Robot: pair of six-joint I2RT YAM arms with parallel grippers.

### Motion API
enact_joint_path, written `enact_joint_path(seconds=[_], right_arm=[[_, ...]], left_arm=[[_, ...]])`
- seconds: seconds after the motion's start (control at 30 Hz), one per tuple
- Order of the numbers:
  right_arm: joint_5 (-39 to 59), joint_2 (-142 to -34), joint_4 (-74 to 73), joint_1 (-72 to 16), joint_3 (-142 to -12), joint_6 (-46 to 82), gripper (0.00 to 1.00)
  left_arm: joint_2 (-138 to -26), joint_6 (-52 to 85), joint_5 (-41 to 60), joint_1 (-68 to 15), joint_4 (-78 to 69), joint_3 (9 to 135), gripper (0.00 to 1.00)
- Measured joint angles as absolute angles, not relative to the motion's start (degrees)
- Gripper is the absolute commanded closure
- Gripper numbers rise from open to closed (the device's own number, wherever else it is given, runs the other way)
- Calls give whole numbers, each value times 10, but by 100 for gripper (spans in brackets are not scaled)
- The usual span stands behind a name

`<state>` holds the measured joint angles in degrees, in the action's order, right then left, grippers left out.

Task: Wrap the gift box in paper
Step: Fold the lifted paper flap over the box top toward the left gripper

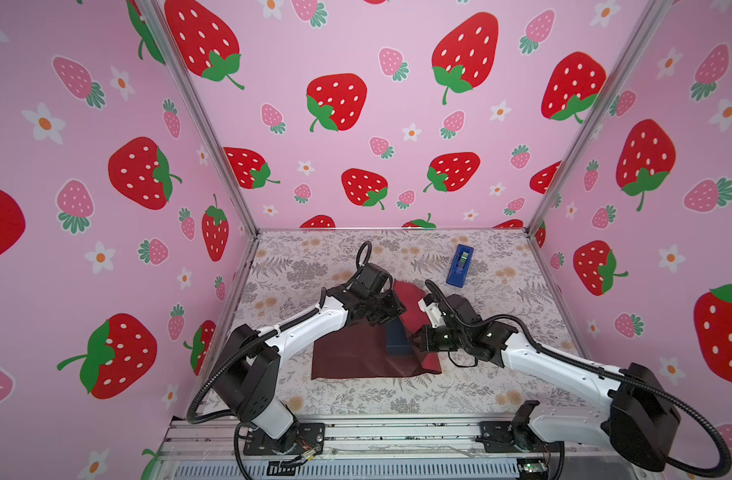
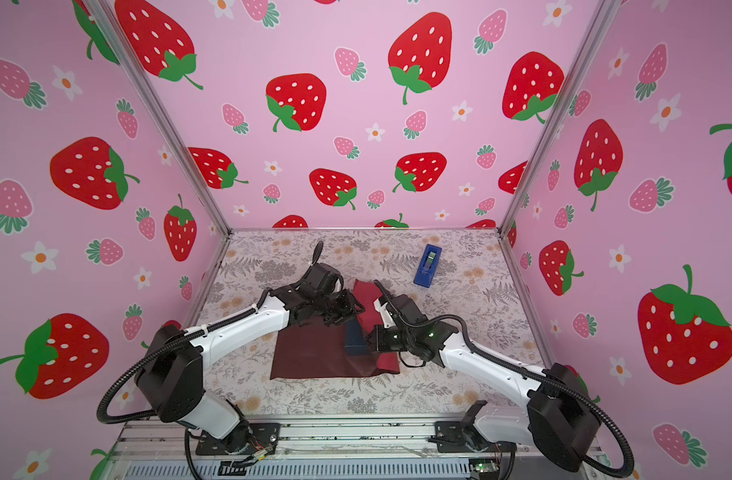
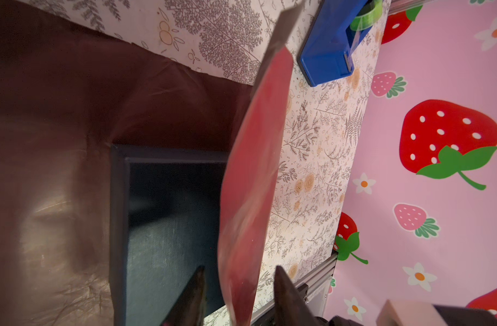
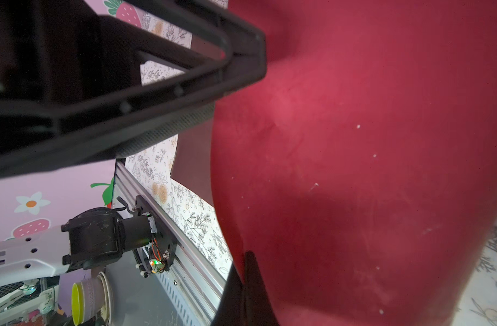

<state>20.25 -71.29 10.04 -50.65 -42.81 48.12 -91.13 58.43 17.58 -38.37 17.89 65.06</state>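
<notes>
Maroon paper (image 1: 347, 353), one flap raised; gift box (image 1: 397, 340) mostly uncovered.
The gift box rests on the sheet beside the raised flap. The right gripper (image 4: 243, 285) pinches that flap, and the left gripper (image 3: 238, 271) straddles it, jaws spread (not gripping). Other sides appear unfolded.

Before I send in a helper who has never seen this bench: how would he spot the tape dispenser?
Start at the floral table and look at its far side, right of centre. The tape dispenser lies there alone. It is bright blue and narrow with a green roll, unlike the darker navy gift box sitting on the red paper mid-table.
</notes>
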Motion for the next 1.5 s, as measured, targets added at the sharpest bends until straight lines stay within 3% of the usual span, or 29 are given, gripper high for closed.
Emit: enact_joint_path(seconds=[0.47, 0.73, 0.87, 1.2, 1.5], right_arm=[[223, -724, 85, -510, -428, 481, 98], [216, -723, 112, -512, -456, 461, 62], [199, -712, 135, -501, -483, 446, 53], [182, -698, 175, -426, -485, 432, 55], [228, -784, 159, -418, -486, 404, 58]], left_arm=[[-912, 582, 176, -384, 177, 647, 98], [-912, 572, 176, -380, 178, 639, 100], [-912, 561, 175, -373, 182, 636, 100], [-915, 529, 176, -353, 193, 636, 100], [-939, 503, 165, -349, 218, 636, 100]])
